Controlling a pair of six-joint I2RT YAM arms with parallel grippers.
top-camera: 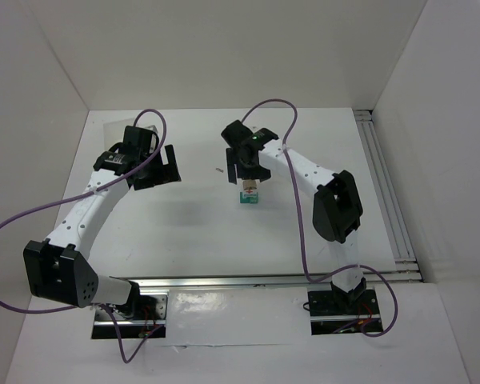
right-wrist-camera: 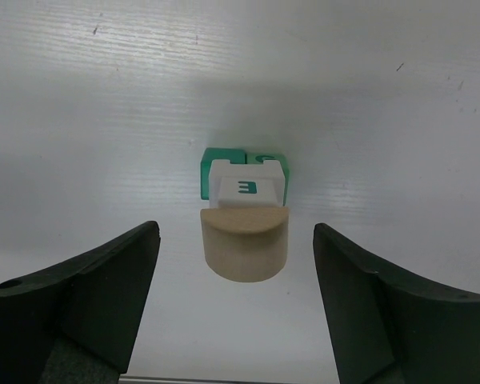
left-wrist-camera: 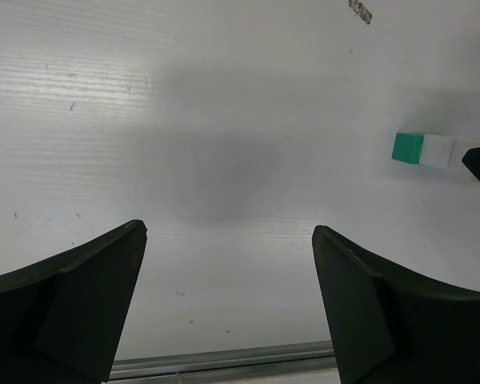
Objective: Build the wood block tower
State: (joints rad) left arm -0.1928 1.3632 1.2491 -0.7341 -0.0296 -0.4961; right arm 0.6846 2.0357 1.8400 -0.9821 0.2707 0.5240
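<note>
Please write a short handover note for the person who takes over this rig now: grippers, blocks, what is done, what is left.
Left gripper: jaws open, nothing between them, off to the side of the blocks.
Right gripper: jaws open, either side of the tan cylinder, not touching it.
Blocks: two teal cubes at the bottom, white cube on them, tan cylinder on top.
Done: all seem stacked.
To do: probably only lift the right arm away without knocking them.

A robotics lab — white enclosure walls (top-camera: 48,72) (aluminium rails (top-camera: 388,192)).
</note>
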